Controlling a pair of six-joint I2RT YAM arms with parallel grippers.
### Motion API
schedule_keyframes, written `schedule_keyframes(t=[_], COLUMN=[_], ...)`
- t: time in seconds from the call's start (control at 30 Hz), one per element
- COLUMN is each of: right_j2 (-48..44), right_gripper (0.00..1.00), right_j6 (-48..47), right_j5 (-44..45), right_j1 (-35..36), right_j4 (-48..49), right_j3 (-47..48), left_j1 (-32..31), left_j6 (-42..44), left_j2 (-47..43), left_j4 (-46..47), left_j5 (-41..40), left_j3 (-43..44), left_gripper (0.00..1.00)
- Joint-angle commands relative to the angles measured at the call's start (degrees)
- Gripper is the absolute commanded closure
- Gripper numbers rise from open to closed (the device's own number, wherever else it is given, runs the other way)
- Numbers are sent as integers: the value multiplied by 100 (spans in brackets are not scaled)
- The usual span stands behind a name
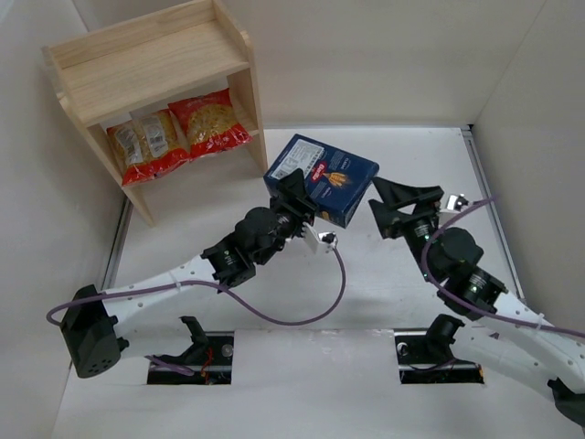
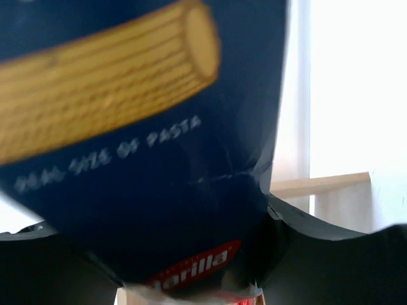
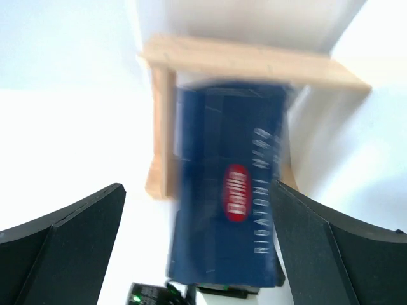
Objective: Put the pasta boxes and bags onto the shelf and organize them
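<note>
**Left arm's got a grip, right arm's hanging wide open**

The white-and-black left arm (image 1: 174,279) runs from the 8 o'clock corner up toward 1 o'clock. Its black two-finger left gripper (image 1: 297,199) is clamped on the near end of a dark blue cardboard pasta box (image 1: 334,174). The right arm (image 1: 475,288) comes in from 4 o'clock and bends toward 11 o'clock. Its black right gripper (image 1: 409,194) has its jaws spread wide, empty, just at the box's 3 o'clock side.

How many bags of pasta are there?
2. Both sit side by side on the bottom tier of the wooden shelf: the bag with white labels on the left, the other bag on its right. More could hide deeper inside.
</note>
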Motion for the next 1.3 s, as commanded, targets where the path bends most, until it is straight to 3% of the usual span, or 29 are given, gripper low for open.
schedule_keyframes(t=[0.0, 0.27, 0.53, 0.83, 1.0, 1.27], right_j2=[-476, -749, -873, -934, -838, -688], right_gripper=[0, 0, 0, 0, 0, 0], right_j6=[-511, -1804, -1953, -2279, -2323, -2587], right_j5=[448, 501, 519, 562, 580, 563], right_j1=[-258, -750, -821, -795, -795, -786], right_j4=[-110, -1534, -1438, -1465, -1420, -1271], right_j3=[128, 435, 303, 260, 250, 277], left_j1=[42, 463, 525, 894, 1394, 2861], left_j6=[13, 356, 707, 1858, 2096, 1833], left_j2=[-422, -273, -264, -70, -53, 158], left_j4=[912, 1210, 1456, 1650, 1326, 508], left_j5=[-172, -84, -23, 4, -373, -945], left_j3=[252, 971, 858, 2351, 2940, 3740], left_gripper=[100, 100, 100, 100, 100, 99])
